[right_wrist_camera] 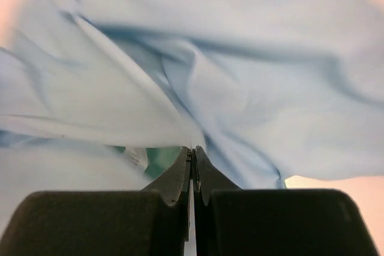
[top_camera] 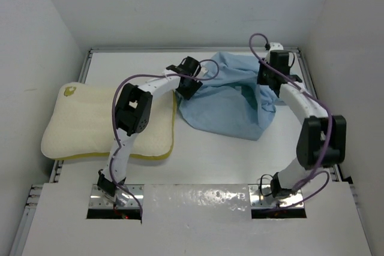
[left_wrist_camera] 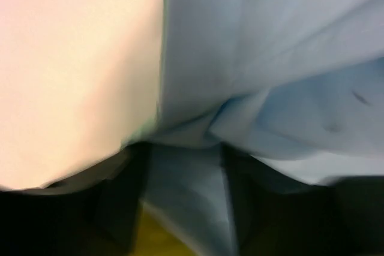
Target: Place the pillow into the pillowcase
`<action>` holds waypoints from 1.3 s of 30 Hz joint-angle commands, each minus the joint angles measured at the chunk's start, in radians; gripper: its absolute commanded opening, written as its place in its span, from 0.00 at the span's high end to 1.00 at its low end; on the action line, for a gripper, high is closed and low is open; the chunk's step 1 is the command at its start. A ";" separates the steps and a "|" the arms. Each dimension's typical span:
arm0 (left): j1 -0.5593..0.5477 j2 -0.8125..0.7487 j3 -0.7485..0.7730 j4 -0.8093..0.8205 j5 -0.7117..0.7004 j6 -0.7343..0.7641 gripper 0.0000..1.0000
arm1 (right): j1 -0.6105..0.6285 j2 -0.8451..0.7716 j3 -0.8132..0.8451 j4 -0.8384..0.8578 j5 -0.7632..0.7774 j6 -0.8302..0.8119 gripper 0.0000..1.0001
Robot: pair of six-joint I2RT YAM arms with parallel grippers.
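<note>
The right gripper [right_wrist_camera: 192,148] is pinched closed on the crumpled light blue cloth pillowcase [top_camera: 231,103]; the left gripper [left_wrist_camera: 183,151] has cloth between parted fingers [left_wrist_camera: 120,208], its hold too blurred to tell. The pillowcase lies upper centre on the white table [top_camera: 240,160] inside plain white walls [top_camera: 180,4], the thick cream-white yellow-banded pillow [top_camera: 90,124] at left, partly hidden by the left arm [top_camera: 135,109].

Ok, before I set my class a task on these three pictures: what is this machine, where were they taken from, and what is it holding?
Two robot arms bolted to a white table. One picture looks down from above; the others come from cameras on each wrist. A cream pillow lies left, a crumpled light blue pillowcase beside it. The right pincer is shut on a fold of cloth; the left pincer stands open around another fold.
</note>
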State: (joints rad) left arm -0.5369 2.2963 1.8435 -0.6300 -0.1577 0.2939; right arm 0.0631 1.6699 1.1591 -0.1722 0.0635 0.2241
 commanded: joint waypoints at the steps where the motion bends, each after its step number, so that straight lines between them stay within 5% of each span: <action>1: 0.006 -0.037 0.139 -0.063 0.072 0.125 0.40 | 0.006 -0.107 -0.006 0.068 -0.059 0.063 1.00; 3: -0.014 -0.095 0.177 -0.092 0.151 0.158 0.23 | 0.004 -0.084 -0.010 0.079 -0.085 0.073 1.00; 8: -0.006 -0.161 0.356 -0.252 0.233 0.208 0.10 | 0.009 -0.006 0.076 0.010 -0.197 0.089 1.00; 14: 0.167 -0.207 0.352 -0.422 0.176 0.328 0.05 | 0.033 0.014 0.143 0.013 -0.214 0.118 1.00; 20: 0.429 -0.258 0.212 -0.490 0.280 0.690 0.00 | 0.073 0.031 0.168 -0.012 -0.222 0.103 1.00; 24: 0.445 -0.213 0.197 -0.456 0.394 0.800 0.00 | 0.084 0.031 0.145 -0.010 -0.208 0.103 1.00; 28: 0.443 -0.042 0.307 -0.688 0.529 0.858 0.00 | 0.087 0.021 0.139 -0.030 -0.191 0.098 1.00; 34: 0.433 -0.162 -0.050 -0.570 0.523 0.936 0.00 | 0.087 0.011 0.155 -0.053 -0.179 0.086 1.00; 39: 0.405 -0.161 -0.231 -0.234 0.347 0.757 0.05 | 0.089 0.001 0.137 -0.053 -0.163 0.084 1.00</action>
State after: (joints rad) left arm -0.1192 2.1246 1.6775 -1.0546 0.2893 1.1179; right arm 0.1474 1.7153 1.2961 -0.2424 -0.1158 0.3153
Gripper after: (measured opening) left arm 0.962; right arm 0.002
